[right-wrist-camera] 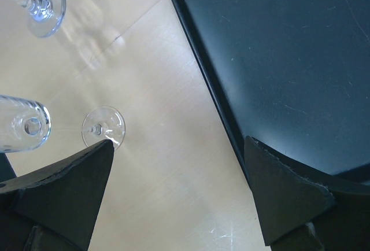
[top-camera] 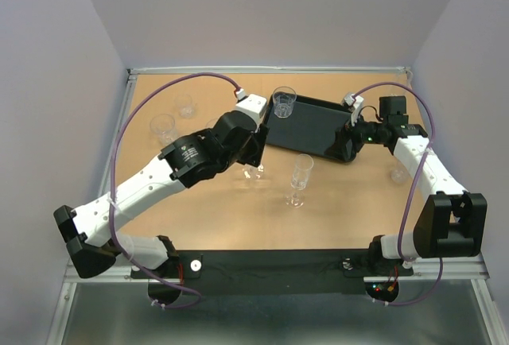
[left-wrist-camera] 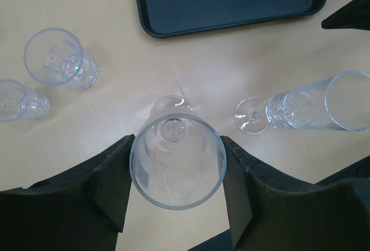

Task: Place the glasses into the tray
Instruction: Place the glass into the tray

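Between the fingers of the left gripper (left-wrist-camera: pixel 177 142) a stemmed glass (left-wrist-camera: pixel 177 173) is pinched by its bowl, with a finger pressed against the rim on either side. Its foot is seen below, close to the desk (left-wrist-camera: pixel 115 118), but whether it rests there cannot be told. Just to the right of it in the wrist view a flute (left-wrist-camera: pixel 312 109) is stood upright on the desk, apart from the tray (top-camera: pixel 314 134). To the left, a first tumbler (left-wrist-camera: pixel 60 57) and a second tumbler (left-wrist-camera: pixel 14 99) are set close together, also on the bare desk.

The black tray is laid on the far half of the desk, slightly askew, and one short clear glass (top-camera: pixel 284 103) is stood at its far left corner.

At the tray's right end the right gripper (right-wrist-camera: pixel 179 142) is held spread wide, with nothing between its fingers. One finger is placed over the tray's floor and the other over the desk, so the rim is seen running between them.
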### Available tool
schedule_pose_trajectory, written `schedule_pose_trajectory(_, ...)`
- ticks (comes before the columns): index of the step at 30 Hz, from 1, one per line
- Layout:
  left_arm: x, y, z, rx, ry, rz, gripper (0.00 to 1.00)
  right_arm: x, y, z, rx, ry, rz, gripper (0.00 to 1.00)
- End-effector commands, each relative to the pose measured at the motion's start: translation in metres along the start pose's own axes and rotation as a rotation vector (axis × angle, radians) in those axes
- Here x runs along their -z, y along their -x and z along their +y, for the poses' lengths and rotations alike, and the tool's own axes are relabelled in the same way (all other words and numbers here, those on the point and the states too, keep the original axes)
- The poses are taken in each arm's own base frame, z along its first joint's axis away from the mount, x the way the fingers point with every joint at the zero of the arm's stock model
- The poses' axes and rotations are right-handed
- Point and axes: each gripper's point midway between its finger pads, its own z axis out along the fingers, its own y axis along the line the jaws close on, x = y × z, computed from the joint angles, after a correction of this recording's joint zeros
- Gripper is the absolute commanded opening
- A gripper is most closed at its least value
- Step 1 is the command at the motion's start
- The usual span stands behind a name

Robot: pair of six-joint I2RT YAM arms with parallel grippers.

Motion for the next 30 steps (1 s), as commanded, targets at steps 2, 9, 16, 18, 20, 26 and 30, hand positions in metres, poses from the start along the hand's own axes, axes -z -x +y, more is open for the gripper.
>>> schedule_pose_trajectory(2, 0.009, 0.060, -0.005, 0.036, -0.031, -0.172, 0.29, -0.002, 0.007, -0.002, 0.023, 0.000, -0.024, 0.99)
schedule_pose_trajectory(9, -0.003, 0.081, -0.002, 0.030, -0.030, -0.206, 0.29, -0.001, 0.008, -0.002, 0.026, -0.003, -0.026, 0.99)
schedule_pose_trajectory(16, -0.020, 0.098, -0.001, 0.018, -0.036, -0.217, 0.29, -0.001, 0.007, -0.002, 0.024, -0.001, -0.025, 0.99)
schedule_pose_trajectory(18, -0.023, 0.103, -0.001, 0.011, -0.036, -0.221, 0.29, -0.001, 0.008, -0.002, 0.024, -0.002, -0.025, 0.99)
schedule_pose_trajectory(20, -0.027, 0.108, -0.001, 0.007, -0.037, -0.224, 0.29, -0.001, 0.007, -0.001, 0.023, 0.001, -0.025, 0.99)
schedule_pose_trajectory(26, -0.041, 0.121, -0.001, -0.001, -0.043, -0.232, 0.29, -0.001, 0.007, -0.003, 0.022, -0.005, -0.024, 0.99)
schedule_pose_trajectory(30, -0.052, 0.127, 0.000, -0.005, -0.044, -0.233, 0.29, -0.002, 0.007, -0.003, 0.023, -0.003, -0.022, 0.99)
